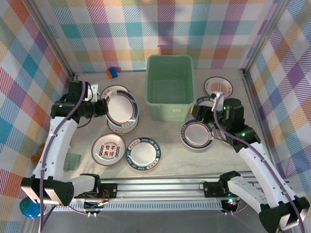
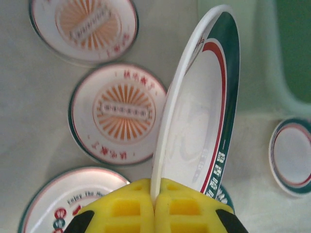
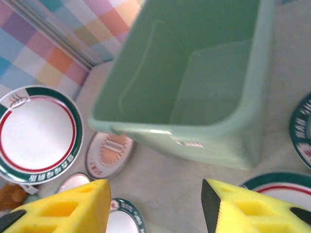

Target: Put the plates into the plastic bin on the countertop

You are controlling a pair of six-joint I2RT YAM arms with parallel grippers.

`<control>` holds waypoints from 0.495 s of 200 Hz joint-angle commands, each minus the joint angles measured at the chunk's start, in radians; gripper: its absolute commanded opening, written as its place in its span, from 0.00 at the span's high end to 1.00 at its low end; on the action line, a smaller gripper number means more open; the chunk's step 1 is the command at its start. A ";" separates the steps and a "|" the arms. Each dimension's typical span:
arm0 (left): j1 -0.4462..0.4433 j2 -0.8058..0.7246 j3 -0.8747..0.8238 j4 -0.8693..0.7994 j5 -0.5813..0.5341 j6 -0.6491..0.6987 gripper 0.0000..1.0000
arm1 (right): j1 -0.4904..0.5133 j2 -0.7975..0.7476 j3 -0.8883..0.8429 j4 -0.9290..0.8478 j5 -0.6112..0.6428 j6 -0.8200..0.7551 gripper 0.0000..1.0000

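The pale mint-green plastic bin (image 1: 170, 87) is set upright on the beige bench (image 1: 170, 138), toward the rear centre, with its open top facing up. The left gripper (image 2: 154, 204) is seen to the left of the bin. Its yellow jaws are clenched together on the lower rim of a teal-rimmed plate (image 2: 194, 121), grasping it. This plate is held on edge, raised off the bench, and its white face with a red inner ring is turned to one side. It is kept apart from the bin wall.

Beneath the held plate, a sunburst plate (image 2: 119, 112) is laid flat on the bench, and a second sunburst plate (image 2: 82, 26) is laid just beyond it. The edge of a further printed plate (image 2: 73, 199) is seen close to the jaws.

The right gripper (image 3: 155, 204) is positioned near the front right corner of the bin. Its jaws are released and partly open. Just in front of it, a red-ringed plate (image 1: 197, 134) with a teal rim is laid flat on the bench. An orange-centred plate (image 1: 218, 86) is placed to the right of the bin, near the side wall.

Toward the front of the bench, a red-character plate (image 1: 108, 149) and a lettered-rim plate (image 1: 145, 153) are laid flat, just beside each other. A small blue and orange cube (image 1: 112, 73) is found at the rear wall, left of the bin.
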 commanded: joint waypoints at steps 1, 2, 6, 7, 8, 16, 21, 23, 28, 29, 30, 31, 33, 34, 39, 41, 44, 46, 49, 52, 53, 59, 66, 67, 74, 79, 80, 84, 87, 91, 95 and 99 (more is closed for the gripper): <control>0.007 0.000 0.129 0.036 -0.005 -0.035 1.00 | 0.012 0.076 0.114 -0.053 -0.078 0.033 0.48; 0.007 0.002 0.133 0.038 -0.002 -0.038 1.00 | 0.013 0.080 0.120 -0.054 -0.081 0.034 0.48; 0.007 0.007 0.148 0.050 0.017 -0.048 1.00 | 0.016 0.098 0.141 -0.057 -0.096 0.036 0.48; 0.007 0.008 0.151 0.053 0.022 -0.051 1.00 | 0.016 0.104 0.148 -0.057 -0.100 0.035 0.48; 0.006 0.009 0.154 0.057 0.029 -0.054 1.00 | 0.017 0.110 0.155 -0.058 -0.104 0.036 0.48; 0.005 0.021 0.172 0.091 0.086 -0.083 1.00 | 0.026 0.154 0.206 -0.061 -0.134 0.039 0.48; 0.004 0.028 0.179 0.117 0.127 -0.106 1.00 | 0.032 0.179 0.236 -0.059 -0.154 0.038 0.48; 0.003 0.032 0.181 0.128 0.140 -0.115 1.00 | 0.036 0.193 0.247 -0.058 -0.162 0.036 0.48; -0.001 0.041 0.183 0.157 0.180 -0.136 1.00 | 0.043 0.219 0.275 -0.053 -0.182 0.034 0.48; -0.002 0.042 0.185 0.162 0.187 -0.141 1.00 | 0.044 0.225 0.282 -0.052 -0.187 0.033 0.48; -0.004 0.044 0.185 0.168 0.192 -0.146 1.00 | 0.045 0.232 0.288 -0.050 -0.191 0.032 0.48; -0.005 0.046 0.185 0.173 0.198 -0.150 1.00 | 0.047 0.237 0.295 -0.048 -0.196 0.032 0.48; -0.009 0.050 0.185 0.182 0.208 -0.158 1.00 | 0.048 0.249 0.306 -0.045 -0.205 0.032 0.48; -0.012 0.051 0.185 0.188 0.211 -0.161 1.00 | 0.050 0.254 0.312 -0.043 -0.209 0.032 0.48; -0.025 0.060 0.189 0.210 0.221 -0.178 1.00 | 0.056 0.282 0.337 -0.033 -0.229 0.030 0.48; -0.032 0.064 0.190 0.216 0.222 -0.183 1.00 | 0.057 0.293 0.347 -0.028 -0.236 0.030 0.48; -0.041 0.069 0.193 0.226 0.223 -0.189 1.00 | 0.062 0.308 0.361 -0.023 -0.244 0.030 0.48; -0.047 0.073 0.194 0.232 0.223 -0.192 1.00 | 0.065 0.317 0.369 -0.019 -0.247 0.030 0.48; -0.056 0.079 0.197 0.240 0.223 -0.196 1.00 | 0.068 0.332 0.385 -0.013 -0.252 0.031 0.48; -0.065 0.087 0.201 0.244 0.223 -0.201 1.00 | 0.071 0.345 0.395 -0.009 -0.255 0.033 0.48; -0.068 0.089 0.201 0.247 0.223 -0.203 1.00 | 0.073 0.349 0.399 -0.007 -0.256 0.032 0.48; -0.085 0.103 0.205 0.261 0.230 -0.215 1.00 | 0.076 0.372 0.418 0.008 -0.263 0.038 0.48; -0.104 0.116 0.207 0.282 0.245 -0.228 1.00 | 0.078 0.393 0.431 0.028 -0.271 0.048 0.48; -0.107 0.118 0.208 0.285 0.247 -0.230 1.00 | 0.078 0.397 0.433 0.032 -0.271 0.050 0.48; -0.125 0.132 0.210 0.305 0.262 -0.243 1.00 | 0.078 0.414 0.441 0.057 -0.281 0.065 0.48; -0.138 0.139 0.211 0.319 0.273 -0.250 1.00 | 0.078 0.425 0.443 0.070 -0.283 0.076 0.48; -0.141 0.141 0.211 0.322 0.275 -0.252 1.00 | 0.079 0.427 0.444 0.074 -0.283 0.077 0.48; -0.149 0.147 0.212 0.334 0.283 -0.256 1.00 | 0.079 0.435 0.443 0.082 -0.284 0.086 0.48; -0.156 0.149 0.212 0.344 0.291 -0.261 1.00 | 0.080 0.440 0.443 0.088 -0.285 0.091 0.48; -0.164 0.153 0.212 0.355 0.297 -0.266 1.00 | 0.079 0.446 0.443 0.096 -0.283 0.100 0.49; -0.173 0.157 0.214 0.364 0.302 -0.271 1.00 | 0.079 0.451 0.440 0.104 -0.284 0.108 0.49; -0.180 0.161 0.215 0.373 0.305 -0.274 1.00 | 0.079 0.455 0.436 0.111 -0.284 0.115 0.49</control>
